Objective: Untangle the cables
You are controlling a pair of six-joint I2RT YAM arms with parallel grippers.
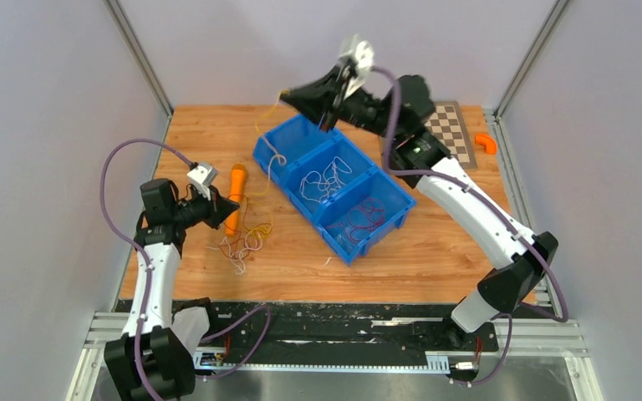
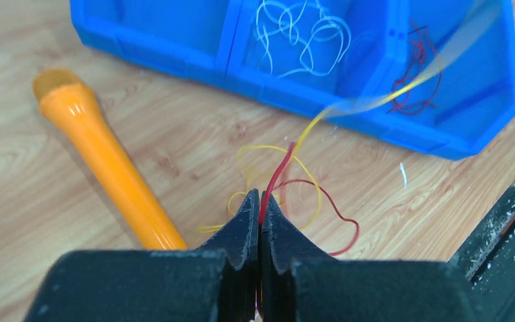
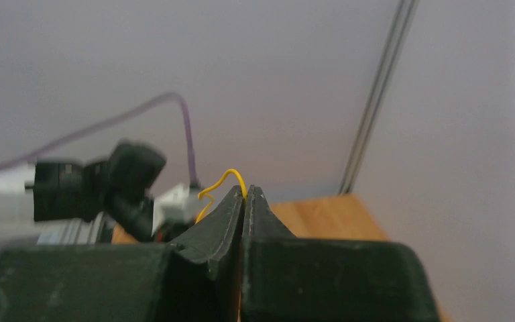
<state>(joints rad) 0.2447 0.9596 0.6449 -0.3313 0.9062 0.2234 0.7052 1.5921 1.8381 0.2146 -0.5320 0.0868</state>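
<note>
The blue bin (image 2: 161,33) lies beyond the fingertips of the left gripper (image 2: 260,201), with white cables (image 2: 302,40) in its middle compartment and red cables (image 2: 412,74) in the one to the right. An orange microphone (image 2: 107,161) lies just left of those fingers. They are pressed together on a red cable (image 2: 275,180) from the tangle (image 1: 242,242) lying just ahead of them. The right gripper (image 3: 245,194), raised above the bin's far end, pinches a yellow cable (image 3: 222,180) between closed fingers.
</note>
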